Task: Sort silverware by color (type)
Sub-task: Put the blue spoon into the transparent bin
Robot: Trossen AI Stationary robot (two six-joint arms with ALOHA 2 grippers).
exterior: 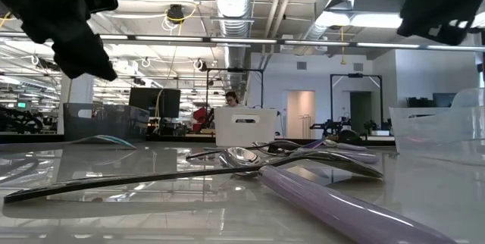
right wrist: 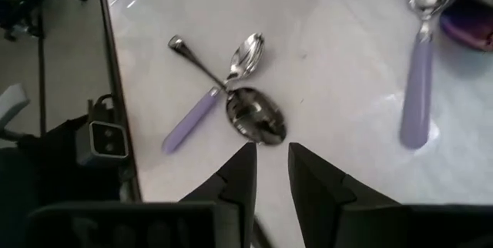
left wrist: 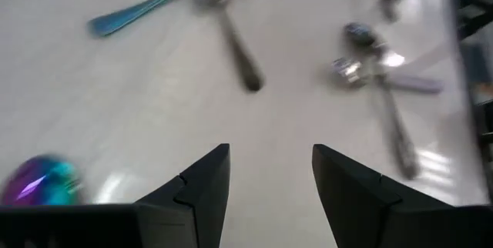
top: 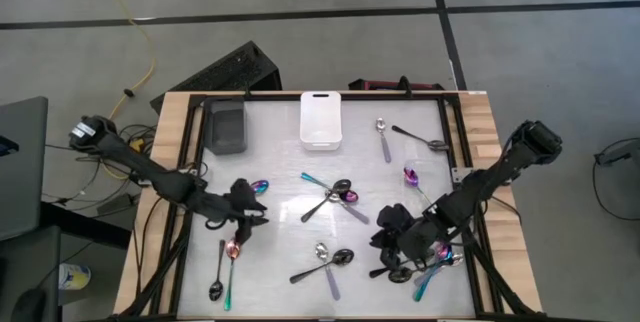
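**Spoons scattered across bench, both hands empty**

Spoons lie loose over the white bench (top: pixel 280 177), none of them in a bin. The left hand (top: pixel 246 205) hangs low over the left half of the bench with its fingers (left wrist: pixel 202 189) spread apart and nothing between them. A rainbow spoon (top: pixel 259 187) lies just beside it, its purple-blue bowl showing at the edge of the left wrist view (left wrist: pixel 37 180). Nearer the front edge on that side, a black spoon (top: pixel 218 274) and a pink-bowled, teal-handled spoon (top: pixel 231 265) lie side by side.

The right hand (top: pixel 394 239) hovers over the front right part of the bench, its fingers (right wrist: pixel 239 179) slightly parted and holding nothing. Just ahead of it in the right wrist view sits a crossed pair: a dark-bowled spoon (right wrist: pixel 254 115) and a lilac-handled silver spoon (right wrist: pixel 216 91), touching each other. A small heap of spoons (top: pixel 430 262) lies right by the hand toward the front right corner.

At the middle of the bench a cluster of three spoons (top: pixel 335 198) overlaps. Near the back right, a silver spoon (top: pixel 383 137) and a dark spoon (top: pixel 422 139) lie apart, with a purple-bowled spoon (top: pixel 413 179) closer to the right arm.

A white bin (top: pixel 321 119) and a dark bin (top: pixel 226 127) stand along the back edge.
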